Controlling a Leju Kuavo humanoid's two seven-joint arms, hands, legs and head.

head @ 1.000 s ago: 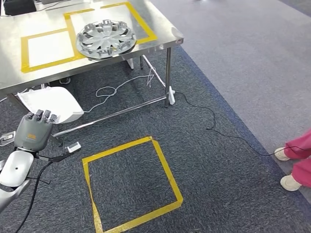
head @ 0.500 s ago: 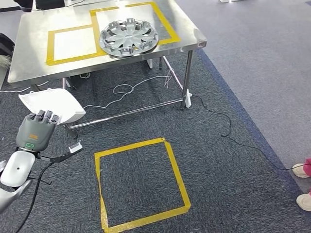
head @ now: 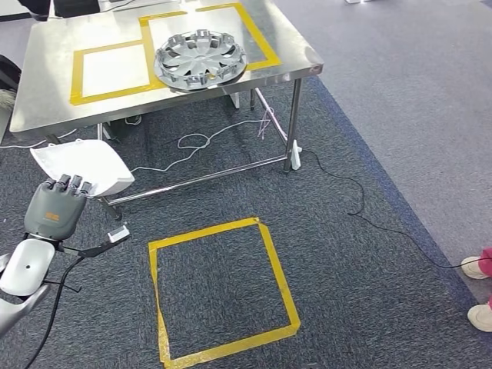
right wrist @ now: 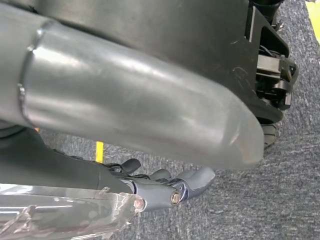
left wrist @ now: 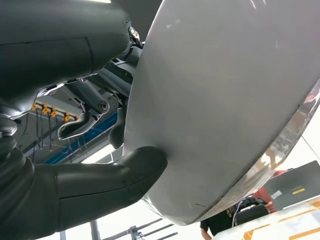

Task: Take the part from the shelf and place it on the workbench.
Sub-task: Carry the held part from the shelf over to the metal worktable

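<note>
Part (head: 81, 166): near edge lying hidden behind the left hand (head: 53, 211). Person's shoes (head: 480, 292): running off the frame's right edge. Right hand (right wrist: 166, 187): fingers showing partly, grip unclear.

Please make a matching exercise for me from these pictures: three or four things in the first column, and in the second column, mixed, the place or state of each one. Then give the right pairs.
Things:
1. white part
2. silver wheel cover
3. yellow tape square
4. black cable

Places or states:
A. stuck on the dark carpet in front of the workbench
B. held by the left hand
C. trailing over the floor to the right of the workbench
D. lying on the workbench top, across the tape outlines

Right pairs: 1-B, 2-D, 3-A, 4-C
</note>
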